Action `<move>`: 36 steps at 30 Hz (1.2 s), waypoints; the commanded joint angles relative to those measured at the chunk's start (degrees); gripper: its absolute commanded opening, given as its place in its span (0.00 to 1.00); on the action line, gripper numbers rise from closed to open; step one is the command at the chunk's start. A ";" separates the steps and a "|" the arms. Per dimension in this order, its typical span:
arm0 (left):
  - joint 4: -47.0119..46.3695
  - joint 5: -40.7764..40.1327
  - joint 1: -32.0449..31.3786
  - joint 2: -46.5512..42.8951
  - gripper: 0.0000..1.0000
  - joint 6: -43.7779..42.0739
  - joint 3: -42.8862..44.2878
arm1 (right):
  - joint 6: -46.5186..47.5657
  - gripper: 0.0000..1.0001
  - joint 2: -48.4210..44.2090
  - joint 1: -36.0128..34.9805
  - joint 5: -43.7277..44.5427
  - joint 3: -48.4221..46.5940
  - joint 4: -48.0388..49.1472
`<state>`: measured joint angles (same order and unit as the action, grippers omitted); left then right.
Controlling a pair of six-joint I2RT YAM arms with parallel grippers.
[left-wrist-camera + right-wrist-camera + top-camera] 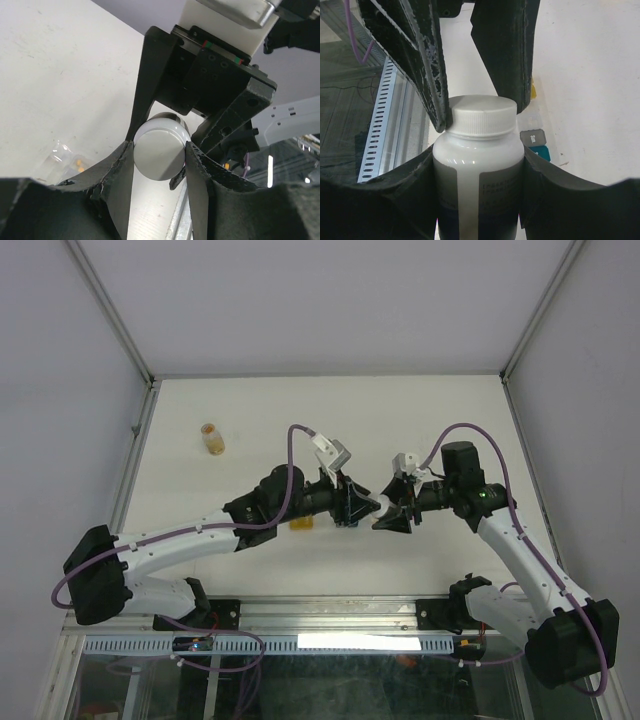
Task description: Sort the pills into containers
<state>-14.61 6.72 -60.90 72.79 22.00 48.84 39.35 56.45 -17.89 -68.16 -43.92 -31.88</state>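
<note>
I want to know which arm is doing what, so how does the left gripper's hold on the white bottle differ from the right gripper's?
The left gripper pinches the white bottle by its cap; the right gripper clamps its labelled body. The left gripper comes from the cap end, the right gripper from the base end, facing each other. Both are shut on that one bottle.

The white-and-black left arm [190, 535] is stretched low from its base toward the centre, and the right arm [520, 540] is bent inward to meet it. The two black two-finger grippers are pointed at each other, tip to tip. The right gripper [479, 165] is closed on the body of a white plastic bottle [477, 200]. The left gripper [160, 150] is clamped on its white screw cap [480, 116].
</note>
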 commanded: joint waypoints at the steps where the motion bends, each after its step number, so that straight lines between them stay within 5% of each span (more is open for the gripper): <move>1: -2.48 12.88 1.29 2.13 0.24 -5.52 1.95 | 0.48 0.00 -0.28 0.13 -1.30 -2.30 2.61; 5: -4.34 28.00 3.32 4.46 0.20 -16.92 1.64 | 0.47 0.00 -0.37 0.13 -1.36 -2.30 2.59; 10: 4.31 40.94 4.15 5.15 0.23 -47.84 2.10 | 0.50 0.00 -0.38 0.14 -1.45 -2.31 2.61; 14: 6.33 45.27 7.94 6.25 0.53 -56.36 5.35 | 0.63 0.00 -0.29 0.14 -1.26 -2.31 2.61; 18: -3.55 38.29 9.00 4.54 0.97 -49.79 3.80 | 0.64 0.00 -0.37 0.21 -1.17 -2.29 2.54; 19: -7.04 36.72 9.08 3.45 0.99 -47.45 2.09 | 0.63 0.00 -0.42 0.22 -1.22 -2.28 2.53; 29: -35.40 16.78 9.52 -7.73 0.99 -12.27 -18.07 | 0.72 0.00 -0.37 0.22 -1.43 -2.31 2.46; 33: -31.77 8.78 9.58 -9.51 0.99 1.27 -18.82 | 0.72 0.00 -0.22 0.22 -1.38 -2.22 2.43; 36: -22.92 2.97 7.56 -10.01 0.89 6.21 -15.80 | 0.72 0.00 0.02 0.22 -1.36 -2.27 2.45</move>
<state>-41.43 20.93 -52.03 64.66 14.06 29.85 40.21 56.45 -17.87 -67.96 -43.97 -31.99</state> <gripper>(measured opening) 0.935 0.545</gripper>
